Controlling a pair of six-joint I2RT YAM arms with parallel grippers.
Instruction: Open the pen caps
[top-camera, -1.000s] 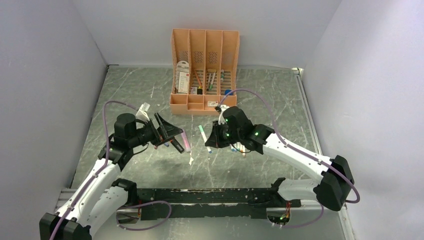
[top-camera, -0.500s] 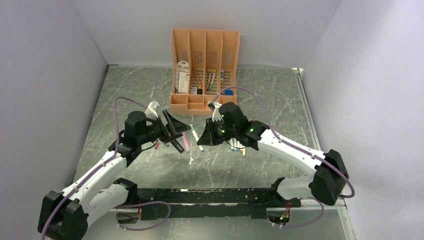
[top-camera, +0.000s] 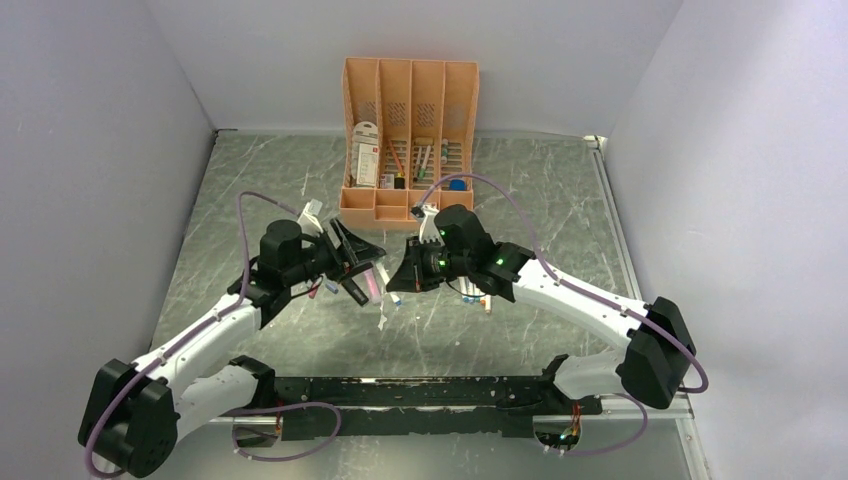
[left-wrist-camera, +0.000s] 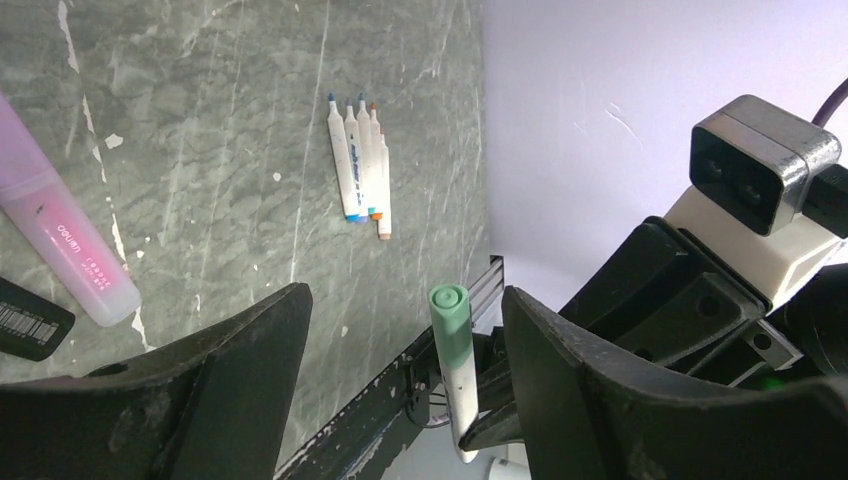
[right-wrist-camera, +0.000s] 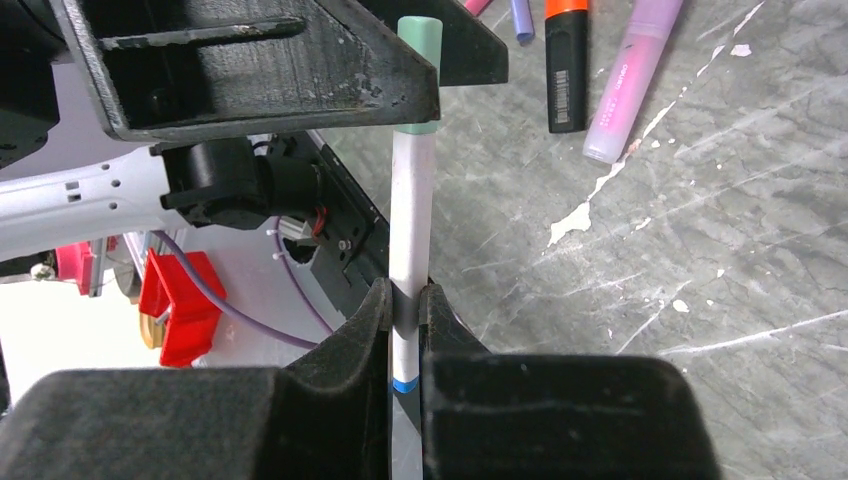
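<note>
My right gripper (right-wrist-camera: 403, 292) is shut on the barrel of a slim white marker (right-wrist-camera: 411, 220) and holds it above the table. The marker's green pen cap (left-wrist-camera: 449, 320) points toward my left gripper (left-wrist-camera: 405, 295). That gripper is open, and the green cap (right-wrist-camera: 419, 60) sits between its fingers, nearer one of them, with a gap on each side. In the top view the two grippers, left (top-camera: 366, 270) and right (top-camera: 412, 275), meet over the table's middle. Other pen caps, pink and blue, show only partly at the top edge of the right wrist view.
A pink highlighter (left-wrist-camera: 65, 245) and a black marker with an orange cap (right-wrist-camera: 566, 65) lie on the table under the left gripper. Several slim white markers (left-wrist-camera: 360, 160) lie side by side under the right arm. The peach desk organizer (top-camera: 410, 140) stands at the back.
The left gripper has moved right and the right gripper left with the marker. The green cap now sits between the left fingers, which have narrowed a little.
</note>
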